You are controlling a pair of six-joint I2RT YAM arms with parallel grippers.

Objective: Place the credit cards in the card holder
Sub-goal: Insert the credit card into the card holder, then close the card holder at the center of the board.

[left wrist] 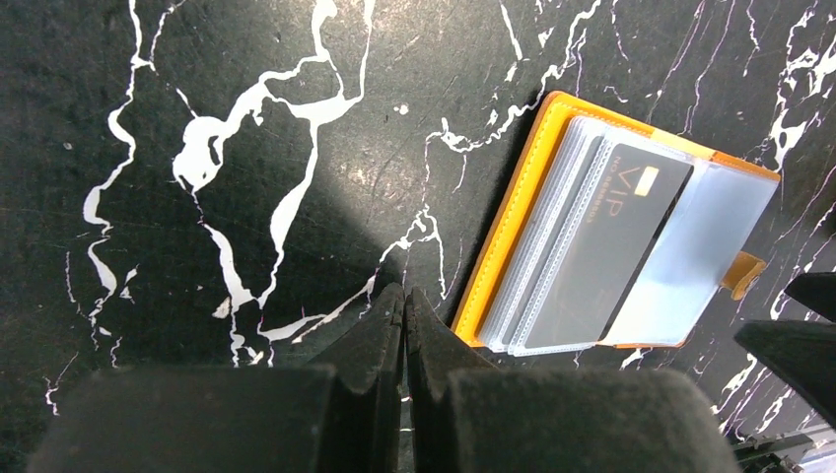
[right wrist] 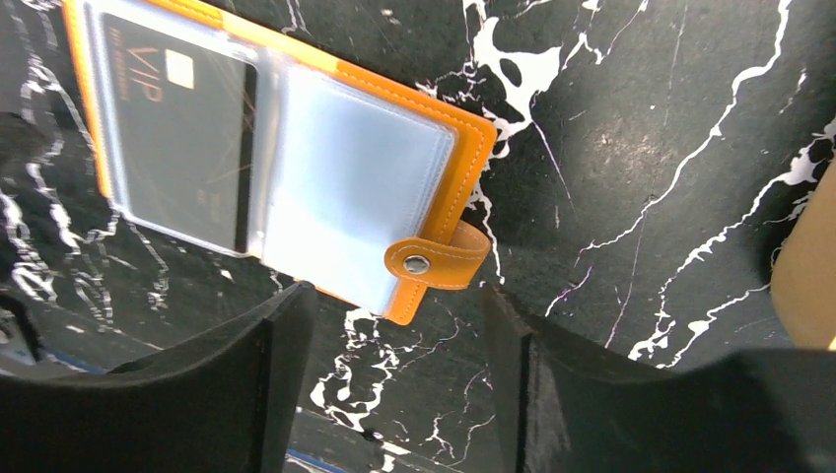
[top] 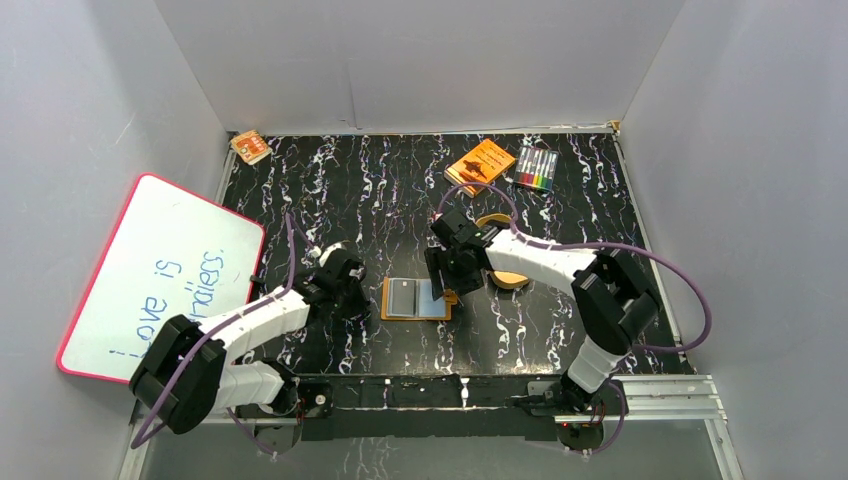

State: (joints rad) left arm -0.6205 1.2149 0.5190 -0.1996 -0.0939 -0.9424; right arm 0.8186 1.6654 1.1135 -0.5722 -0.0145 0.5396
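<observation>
The orange card holder (top: 415, 298) lies open on the black marbled table between my grippers. It also shows in the left wrist view (left wrist: 552, 148) and in the right wrist view (right wrist: 471, 133). A dark grey VIP card (left wrist: 606, 251) (right wrist: 177, 128) sits in a clear sleeve on its left half. A pale blue card (right wrist: 345, 197) (left wrist: 695, 261) shows on the right half, whether inside a sleeve I cannot tell. The snap strap (right wrist: 434, 261) sticks out at the holder's right edge. My left gripper (top: 352, 290) (left wrist: 404, 296) is shut and empty, just left of the holder. My right gripper (top: 447, 283) (right wrist: 394, 305) is open and empty over the strap.
A gold oval tray (top: 508, 277) lies partly under my right arm, its edge in the right wrist view (right wrist: 808, 266). An orange book (top: 481, 163) and a marker pack (top: 536, 168) lie at the back right. A small orange pack (top: 250, 146) lies back left, and a whiteboard (top: 160, 275) leans at the left.
</observation>
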